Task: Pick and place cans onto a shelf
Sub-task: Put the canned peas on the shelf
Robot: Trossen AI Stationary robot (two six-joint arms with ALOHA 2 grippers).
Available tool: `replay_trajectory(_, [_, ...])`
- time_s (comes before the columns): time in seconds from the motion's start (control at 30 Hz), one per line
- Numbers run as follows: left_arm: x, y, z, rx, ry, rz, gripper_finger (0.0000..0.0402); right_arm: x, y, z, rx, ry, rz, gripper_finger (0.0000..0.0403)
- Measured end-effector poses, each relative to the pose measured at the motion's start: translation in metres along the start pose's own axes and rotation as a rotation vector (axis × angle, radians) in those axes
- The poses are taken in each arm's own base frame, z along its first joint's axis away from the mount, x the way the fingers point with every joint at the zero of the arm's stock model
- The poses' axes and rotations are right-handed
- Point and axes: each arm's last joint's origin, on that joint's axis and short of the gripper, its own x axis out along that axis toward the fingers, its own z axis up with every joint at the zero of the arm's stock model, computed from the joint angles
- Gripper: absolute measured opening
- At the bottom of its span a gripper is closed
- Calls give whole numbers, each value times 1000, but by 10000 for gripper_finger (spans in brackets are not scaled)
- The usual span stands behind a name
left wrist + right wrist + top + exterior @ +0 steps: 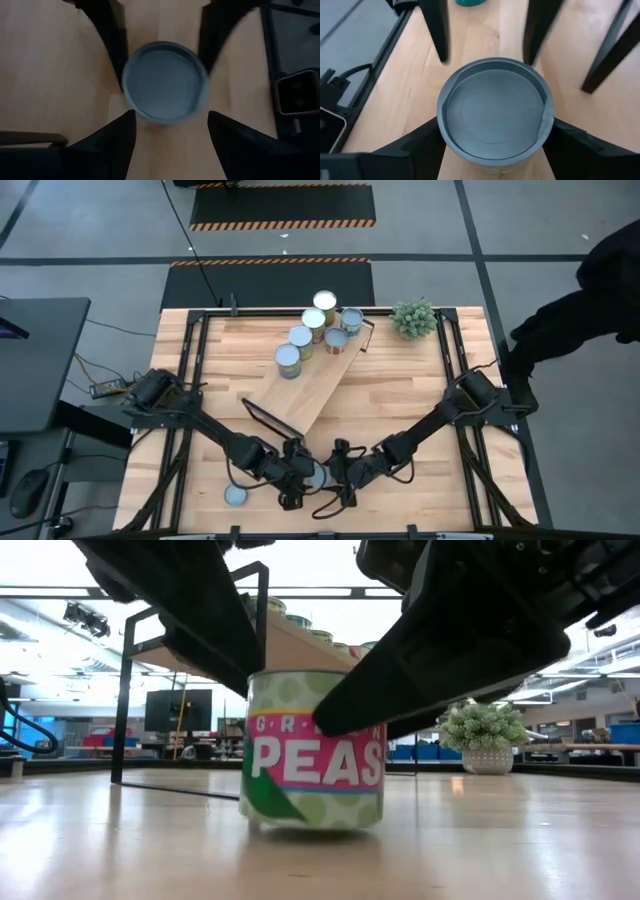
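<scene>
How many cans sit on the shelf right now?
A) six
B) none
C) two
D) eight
A: the high view shows six cans clustered at the far end of the tilted shelf, with others down on the table.

Both grippers crowd one can (pixel 316 474) (near edge); shelf (pixel 318 388) just behind

I see a peas can (pixel 314 750) upright at lower centre; six cans (pixel 313 330) crowd my tilted shelf (pixel 318 385) above.
</scene>
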Motion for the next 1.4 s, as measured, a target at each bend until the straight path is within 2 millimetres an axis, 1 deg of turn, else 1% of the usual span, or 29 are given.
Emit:
replay_trajectory(0.13, [-13,-6,4,5,-14,-51,249,-10,-3,7,-38,31,-18,291])
replay_trajectory(0.33, [-41,-15,10,38,-49,-122,249,-40,-14,33,-71,71,-28,292])
replay_trajectory(0.43, [-57,-18,13,57,-71,-149,247,-58,-24,48,-65,89,-42,292])
replay_trajectory(0.57, [-77,-16,18,57,-71,-183,241,-81,-44,66,-47,96,-81,292])
replay_trajectory(0.67, [-92,-11,23,49,-67,-212,236,-97,-61,82,-27,73,-104,292])
replay_trajectory(0.83, [-118,1,29,35,-66,-217,229,-120,-92,97,20,82,-113,292])
replay_trajectory(0.93, [-132,10,32,27,-71,-208,224,-131,-106,104,36,69,-123,292])
replay_trajectory(1.13, [-158,27,37,17,-95,-178,212,-144,-131,115,45,33,-154,292])
replay_trajectory(1.27, [-174,37,40,25,-136,-155,206,-145,-147,119,46,11,-186,292])
replay_trajectory(1.4, [-184,49,44,33,-158,-127,205,-144,-164,122,69,-12,-206,292])
